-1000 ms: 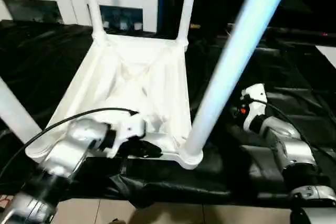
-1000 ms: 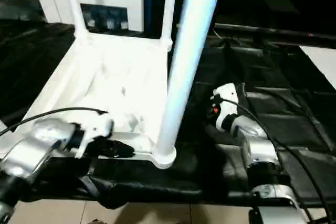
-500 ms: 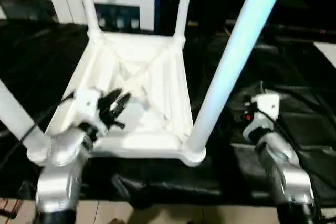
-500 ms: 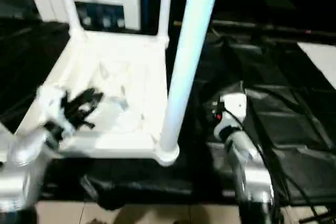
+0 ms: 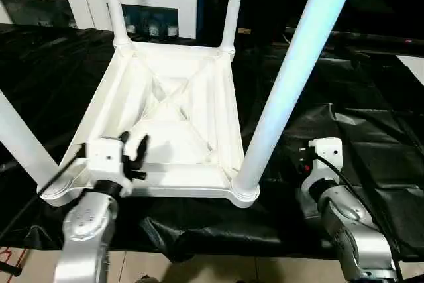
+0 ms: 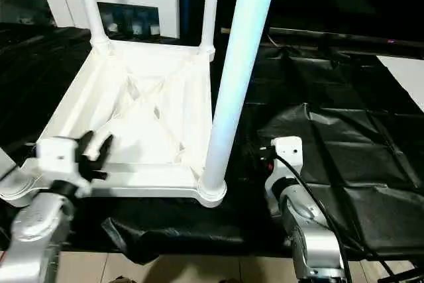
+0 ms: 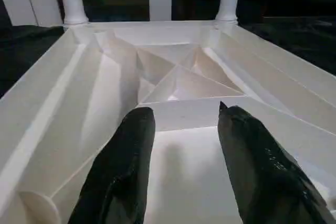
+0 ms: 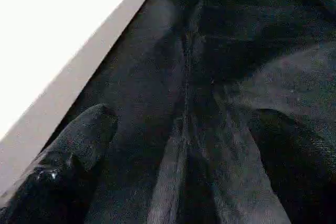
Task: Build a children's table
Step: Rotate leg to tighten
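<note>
4 legs are seen standing up from the upturned children's table (image 5: pixel 165 107) at frame centre.
Left gripper (image 7: pixel 184 129) and right gripper (image 8: pixel 178 135) are held empty, fingers parted.

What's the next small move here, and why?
Probably pull both arms clear and stop. The table top lies upside down on the black sheet with all four legs standing in its corner sockets. The left hand and right hand are open and empty.

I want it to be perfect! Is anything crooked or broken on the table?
Nothing stands out. The table lies upside down on the black sheet, which is just how it gets built. All four legs stand in their corner sockets, none visibly askew or cracked.
</note>
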`<state>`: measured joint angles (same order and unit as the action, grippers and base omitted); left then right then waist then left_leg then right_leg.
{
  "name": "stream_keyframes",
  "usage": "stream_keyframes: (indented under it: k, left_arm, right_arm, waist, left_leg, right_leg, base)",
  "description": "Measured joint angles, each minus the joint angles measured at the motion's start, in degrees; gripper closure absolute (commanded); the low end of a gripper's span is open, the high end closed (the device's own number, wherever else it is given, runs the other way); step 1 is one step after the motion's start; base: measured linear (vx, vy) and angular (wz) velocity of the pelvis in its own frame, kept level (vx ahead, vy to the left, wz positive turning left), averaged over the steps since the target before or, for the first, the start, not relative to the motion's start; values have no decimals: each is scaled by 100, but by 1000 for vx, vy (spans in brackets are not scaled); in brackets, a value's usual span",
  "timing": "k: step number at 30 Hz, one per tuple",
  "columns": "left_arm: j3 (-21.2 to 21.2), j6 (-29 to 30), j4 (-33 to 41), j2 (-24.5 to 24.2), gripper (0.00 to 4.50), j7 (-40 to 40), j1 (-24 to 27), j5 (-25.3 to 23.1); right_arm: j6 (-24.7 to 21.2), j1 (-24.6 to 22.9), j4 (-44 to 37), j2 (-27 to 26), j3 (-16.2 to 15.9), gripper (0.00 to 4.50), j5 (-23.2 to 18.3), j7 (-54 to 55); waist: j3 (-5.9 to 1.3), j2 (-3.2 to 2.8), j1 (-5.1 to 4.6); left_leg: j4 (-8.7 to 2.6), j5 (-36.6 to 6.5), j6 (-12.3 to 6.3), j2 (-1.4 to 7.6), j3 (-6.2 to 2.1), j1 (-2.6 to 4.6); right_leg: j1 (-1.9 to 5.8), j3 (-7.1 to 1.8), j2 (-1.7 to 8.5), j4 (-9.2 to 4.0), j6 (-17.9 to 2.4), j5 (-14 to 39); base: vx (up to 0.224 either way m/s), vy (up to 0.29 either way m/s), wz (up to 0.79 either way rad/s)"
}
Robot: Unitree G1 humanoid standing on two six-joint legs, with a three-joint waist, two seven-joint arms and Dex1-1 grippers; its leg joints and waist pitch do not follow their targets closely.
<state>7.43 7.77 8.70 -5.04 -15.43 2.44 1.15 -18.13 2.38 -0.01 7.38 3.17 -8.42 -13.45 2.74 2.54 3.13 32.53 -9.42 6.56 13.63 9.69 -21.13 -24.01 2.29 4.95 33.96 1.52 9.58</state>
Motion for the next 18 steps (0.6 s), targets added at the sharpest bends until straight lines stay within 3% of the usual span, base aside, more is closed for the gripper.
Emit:
stream_keyframes:
  k: [7, 8, 10, 12, 14, 16, 17, 18]
  left_arm:
    - [-75, 36, 1, -96, 230, 80, 14, -96]
    - [-71, 34, 4, -97, 230, 86, 21, -95]
    - [-75, 14, 11, -98, 230, 120, 22, -95]
    - [-72, 4, 12, -105, 230, 148, 19, -95]
    - [-75, -26, 11, -108, 230, 162, 22, -88]
    - [-84, -94, 36, -163, 230, 162, 123, -86]
    - [-84, -115, 53, -177, 230, 157, 203, -85]
    - [-69, -152, 73, -201, 230, 128, 243, -68]
  right_arm:
    - [-36, -28, 0, -1, -53, 0, 2, -24]
    - [-37, -29, 0, 1, -58, 0, 2, -24]
    - [-37, -26, -1, 10, -64, 0, 3, -25]
    - [-37, -27, -1, 13, -71, 0, 2, -26]
    - [-36, -46, -1, 22, -74, 0, 3, -31]
    - [-12, -89, 0, 73, -102, 0, 7, -74]
    - [8, -100, -1, 94, -107, 0, 8, -90]
    - [33, -108, -1, 120, -107, 0, 8, -102]
  waist:
    - [-2, -1, -12]
    - [-9, -4, -12]
    - [-84, -37, -9]
    - [-134, -44, -10]
    - [-135, -43, -15]
    - [-91, -75, -78]
    - [-39, -146, -141]
    - [32, -267, -190]
  left_leg:
    - [3, 1, 0, 0, 0, -8]
    - [15, 3, -2, 1, -1, -48]
    - [115, 58, -65, 32, -8, -197]
    - [195, 96, -146, 30, -8, -406]
    - [223, 123, -210, 30, -4, -498]
    - [232, 65, -128, 33, -3, -408]
    - [237, 46, -125, 50, -40, -320]
    - [190, 42, -124, 141, -84, -225]
  right_leg:
    - [-2, -2, -1, 3, 1, -5]
    - [-12, -4, -5, 4, -10, -37]
    - [-151, -1, -58, 22, -36, -108]
    - [-324, 12, -57, 19, -32, -201]
    - [-385, 14, -51, -38, -54, -286]
    - [-289, 83, -19, -137, 11, -254]
    - [-183, 214, 12, -249, 43, -231]
    - [13, 475, 38, -381, 35, -80]
  base:
    - [0, 0, 0]
    - [0, 0, 0]
    - [0, 0, 0]
    - [0, 0, 0]
    - [-95, 25, -1]
    - [-146, 47, -7]
    - [-164, 54, -11]
    - [-137, 79, -17]
